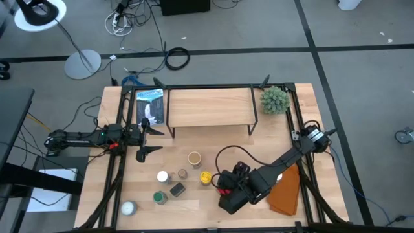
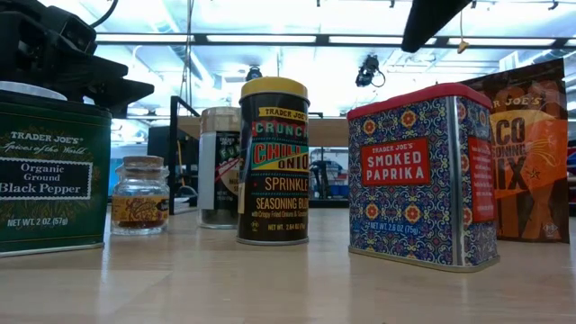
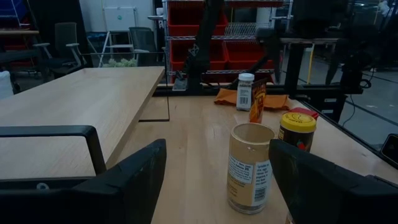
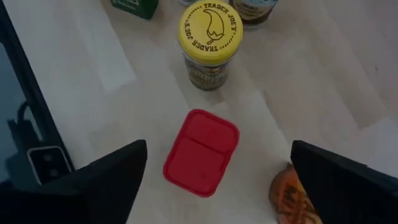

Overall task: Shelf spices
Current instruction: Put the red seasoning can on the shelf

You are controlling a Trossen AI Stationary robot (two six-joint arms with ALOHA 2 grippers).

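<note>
The shelf [image 1: 210, 107], a pale plank on thin black legs, stands at the table's far middle. Several spices stand on the tabletop in front of it. They include a tan jar [image 1: 194, 158], a yellow-lidded jar [image 1: 206, 177], a grey jar [image 1: 176, 189], a green tin [image 1: 160, 197] and a white-lidded jar [image 1: 128, 208]. My left gripper [image 1: 145, 139] is open and empty beside the shelf's left end, with the tan jar [image 3: 250, 168] ahead of its fingers. My right gripper [image 4: 217, 180] is open above a red-lidded paprika tin [image 4: 201, 151]. Its fingers stand on either side of the tin, clear of it.
An orange-brown cloth [image 1: 286, 188] lies at the right under my right arm. A green fuzzy plant [image 1: 274, 99] stands at the shelf's right end, and a printed packet [image 1: 150, 107] lies at its left end. Another orange packet [image 2: 531, 153] stands behind the paprika tin [image 2: 423, 175].
</note>
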